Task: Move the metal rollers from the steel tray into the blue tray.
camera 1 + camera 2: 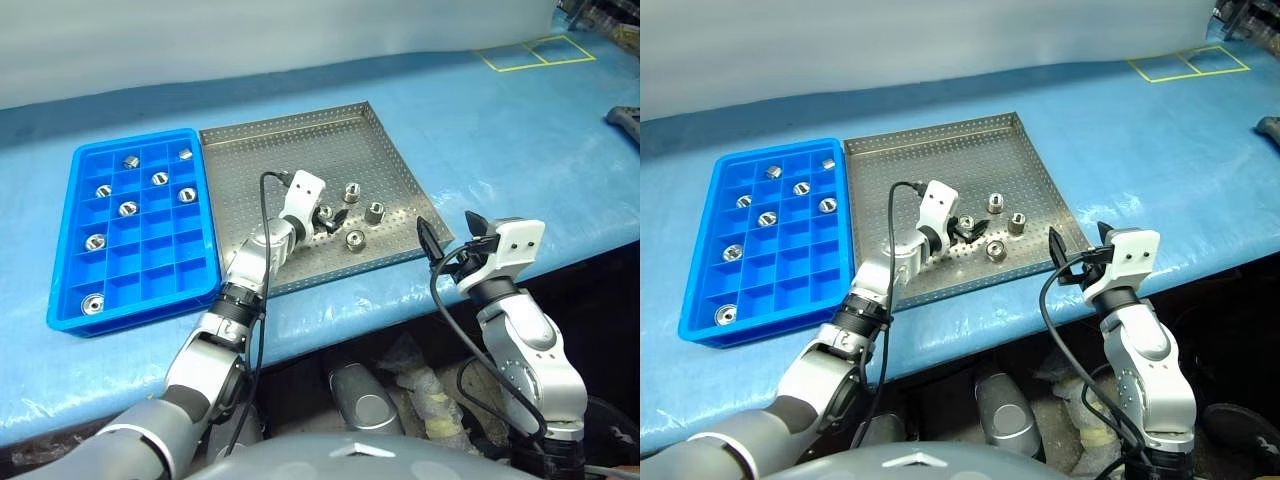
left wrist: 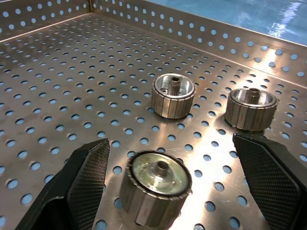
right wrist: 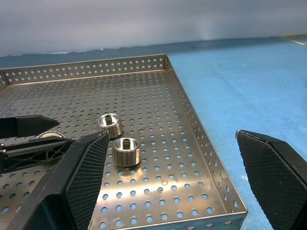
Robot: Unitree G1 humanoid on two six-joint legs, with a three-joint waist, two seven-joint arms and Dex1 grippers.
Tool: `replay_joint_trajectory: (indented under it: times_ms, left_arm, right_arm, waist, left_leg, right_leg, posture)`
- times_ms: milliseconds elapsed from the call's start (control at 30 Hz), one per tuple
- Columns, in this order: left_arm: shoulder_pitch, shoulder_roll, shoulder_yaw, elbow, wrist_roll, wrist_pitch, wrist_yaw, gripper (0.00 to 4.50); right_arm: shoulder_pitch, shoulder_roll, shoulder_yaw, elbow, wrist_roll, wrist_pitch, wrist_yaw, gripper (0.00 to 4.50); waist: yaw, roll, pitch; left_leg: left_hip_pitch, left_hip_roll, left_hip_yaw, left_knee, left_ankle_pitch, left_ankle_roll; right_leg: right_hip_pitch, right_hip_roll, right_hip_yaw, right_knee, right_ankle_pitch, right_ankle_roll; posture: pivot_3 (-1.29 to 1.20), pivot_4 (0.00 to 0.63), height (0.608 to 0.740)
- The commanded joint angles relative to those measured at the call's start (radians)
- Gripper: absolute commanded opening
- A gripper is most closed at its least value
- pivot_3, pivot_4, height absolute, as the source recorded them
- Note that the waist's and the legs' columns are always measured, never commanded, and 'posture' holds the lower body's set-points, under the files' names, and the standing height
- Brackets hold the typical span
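The large square steel tray of dull grey perforated sheet metal (image 1: 300, 150) lies on the blue-covered tabletop (image 1: 500, 120), and the bright blue plastic tray with a grid of small square compartments (image 1: 70, 240) sits just beside it, rim against rim. From the head camera, four small shiny silver-grey metal rollers (image 1: 375, 211) lie in the steel tray's near half, close together, and eight more of the same rollers sit singly in separate compartments of the blue tray (image 1: 128, 208). The left gripper (image 1: 331, 217) reaches low over the steel tray among those four, its black fingers apart, one roller between them. The left wrist view makes this plainer: that roller (image 2: 154, 187) stands on end on the perforated floor between the two textured fingers (image 2: 91, 177), with clear gaps on both sides, so neither touches it; two further rollers (image 2: 173, 95) stand beyond it toward the tray's far rim, each upright with its hollow centre facing up. The right gripper (image 1: 452, 236) hangs off the steel tray's near corner, over the tabletop's edge, fingers spread wide and holding nothing. Its wrist view looks across the steel tray from that corner, showing two upright rollers (image 3: 126, 151) side by side and the left gripper's dark fingers beside them, with a third roller partly hidden behind those.
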State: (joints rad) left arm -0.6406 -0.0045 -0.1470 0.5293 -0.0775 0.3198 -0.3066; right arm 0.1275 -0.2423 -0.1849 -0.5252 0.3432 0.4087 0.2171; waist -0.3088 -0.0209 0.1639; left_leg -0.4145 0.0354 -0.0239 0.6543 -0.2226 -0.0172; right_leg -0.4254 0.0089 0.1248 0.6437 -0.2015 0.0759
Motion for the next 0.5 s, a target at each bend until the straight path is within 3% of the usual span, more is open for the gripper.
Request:
replay_joint_trajectory:
  times_ms: [33,167,433,500]
  left_arm:
    - [-0.014,-0.009,0.021,0.011,0.017,0.004,0.048,4.48]
    - [-0.001,-0.015,0.010,0.010,0.019,0.022,0.035,4.48]
    - [0.036,-0.017,-0.003,-0.050,0.025,0.042,0.008,1.95]
    - [0.049,-0.017,0.014,-0.084,0.018,0.046,0.024,1.74]
  right_arm:
    - [-0.003,0.000,-0.002,-0.051,0.010,-0.004,-0.003,4.50]
    - [-0.004,-0.001,-0.001,-0.051,0.010,-0.002,-0.003,4.50]
    - [-0.007,0.000,-0.001,-0.048,0.008,0.000,-0.005,4.50]
    - [-0.009,0.000,0.001,-0.048,0.009,0.000,-0.004,4.50]
  waist:
    - [-0.003,0.000,0.000]
    - [-0.004,0.000,0.000]
    - [-0.005,0.000,0.000]
    - [-0.004,0.000,0.000]
  left_leg:
    - [0.000,0.000,0.000,0.000,0.000,0.000]
    - [0.000,0.000,0.000,0.000,0.000,0.000]
    - [0.001,0.000,0.000,-0.004,0.000,0.000]
    - [0.001,0.000,0.000,-0.004,0.000,0.000]
  right_leg:
    - [0.000,0.000,0.000,0.000,0.000,0.000]
    - [0.000,0.000,0.000,0.000,0.000,0.000]
    - [0.000,0.000,0.000,-0.001,0.000,0.001]
    - [-0.001,0.000,0.000,-0.001,-0.001,0.001]
  posture:
    - [-0.31,0.150,0.740]
    - [-0.31,0.150,0.740]
    - [-0.30,0.150,0.740]
    - [-0.30,0.150,0.740]
